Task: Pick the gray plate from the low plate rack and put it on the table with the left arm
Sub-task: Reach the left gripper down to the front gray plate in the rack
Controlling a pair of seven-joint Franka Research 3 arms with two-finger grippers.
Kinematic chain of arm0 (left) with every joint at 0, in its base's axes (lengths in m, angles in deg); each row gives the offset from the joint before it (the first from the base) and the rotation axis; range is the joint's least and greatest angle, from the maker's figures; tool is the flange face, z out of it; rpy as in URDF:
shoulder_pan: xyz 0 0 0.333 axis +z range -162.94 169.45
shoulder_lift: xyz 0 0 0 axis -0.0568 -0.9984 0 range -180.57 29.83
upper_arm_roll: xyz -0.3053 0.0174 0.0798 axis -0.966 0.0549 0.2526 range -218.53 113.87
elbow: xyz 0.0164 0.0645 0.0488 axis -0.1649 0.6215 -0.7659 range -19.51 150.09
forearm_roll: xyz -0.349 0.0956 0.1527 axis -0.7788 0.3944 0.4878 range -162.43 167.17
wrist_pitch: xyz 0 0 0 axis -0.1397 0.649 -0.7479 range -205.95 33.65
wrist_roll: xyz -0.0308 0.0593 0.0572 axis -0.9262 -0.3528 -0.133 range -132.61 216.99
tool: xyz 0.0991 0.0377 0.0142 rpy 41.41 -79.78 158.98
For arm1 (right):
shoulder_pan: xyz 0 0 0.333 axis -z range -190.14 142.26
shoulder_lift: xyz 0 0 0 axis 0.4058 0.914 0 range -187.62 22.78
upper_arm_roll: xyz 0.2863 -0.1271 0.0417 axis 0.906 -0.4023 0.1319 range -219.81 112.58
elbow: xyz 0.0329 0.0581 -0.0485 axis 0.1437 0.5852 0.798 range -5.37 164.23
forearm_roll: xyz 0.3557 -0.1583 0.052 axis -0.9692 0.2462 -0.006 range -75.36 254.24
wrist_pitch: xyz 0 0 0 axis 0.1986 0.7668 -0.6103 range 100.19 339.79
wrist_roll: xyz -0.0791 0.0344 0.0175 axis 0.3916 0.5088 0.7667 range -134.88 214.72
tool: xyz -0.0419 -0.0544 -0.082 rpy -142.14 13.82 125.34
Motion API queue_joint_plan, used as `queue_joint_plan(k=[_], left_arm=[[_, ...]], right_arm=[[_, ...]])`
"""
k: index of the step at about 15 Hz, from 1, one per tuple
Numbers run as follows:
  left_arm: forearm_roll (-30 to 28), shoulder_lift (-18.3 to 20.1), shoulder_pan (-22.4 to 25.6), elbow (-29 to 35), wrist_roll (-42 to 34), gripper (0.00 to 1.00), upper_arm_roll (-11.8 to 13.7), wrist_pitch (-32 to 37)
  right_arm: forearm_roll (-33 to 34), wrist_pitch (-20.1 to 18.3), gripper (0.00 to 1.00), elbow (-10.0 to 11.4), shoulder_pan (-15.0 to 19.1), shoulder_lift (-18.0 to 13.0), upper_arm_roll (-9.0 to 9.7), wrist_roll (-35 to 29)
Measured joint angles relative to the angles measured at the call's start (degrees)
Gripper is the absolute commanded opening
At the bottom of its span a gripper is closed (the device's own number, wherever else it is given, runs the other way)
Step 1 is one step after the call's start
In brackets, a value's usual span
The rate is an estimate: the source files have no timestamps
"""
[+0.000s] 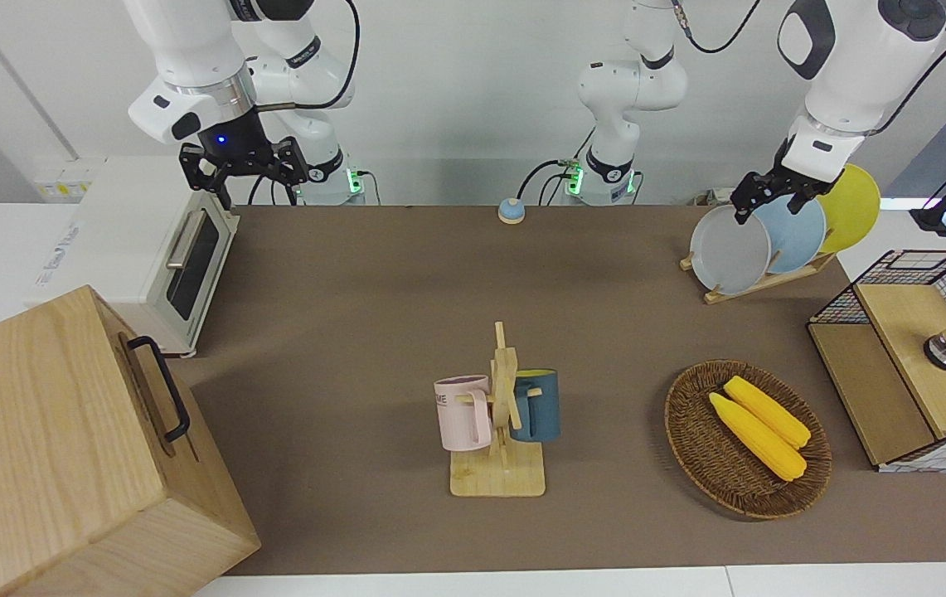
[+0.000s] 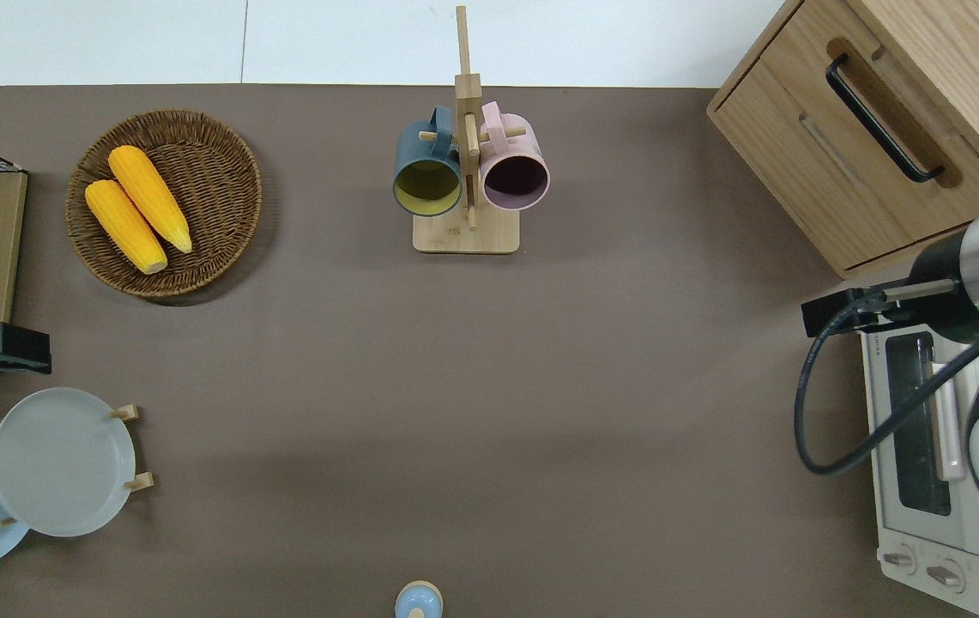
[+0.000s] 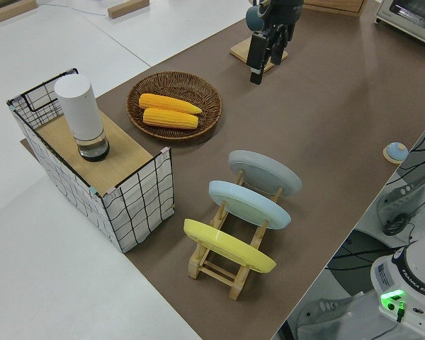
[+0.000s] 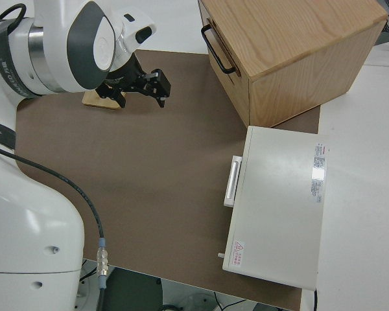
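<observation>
The gray plate [image 1: 730, 249] leans in the low plate rack [image 1: 759, 282] at the slot farthest from the yellow plate [image 1: 851, 207], with the light blue plate [image 1: 792, 232] between them. The left gripper [image 1: 763, 199] hangs in the air over the table [image 1: 356, 315] just beside the rack — clear of the gray plate, holding nothing; its jaws are open. The right arm is parked.

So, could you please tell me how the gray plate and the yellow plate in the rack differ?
The gray plate is pale gray; the yellow plate is bright yellow. They sit at opposite ends of the low plate rack, with a light blue plate between them. Both lean in its slots, similar in size.
</observation>
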Motion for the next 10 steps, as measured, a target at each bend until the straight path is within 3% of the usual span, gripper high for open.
queue_joint_plan(k=[6,10], left_arm=[[8.1,1.5,0.0,5.9,-2.6,0.99,0.0,-0.1],[10.3,3.8,0.0,11.3,-3.7,0.99,0.1,-0.2]], right_arm=[[0.0,0.0,0.983,0.0,0.0,0.0,0.00,0.0],[0.0,0.0,0.983,0.0,0.0,0.0,0.00,0.0]])
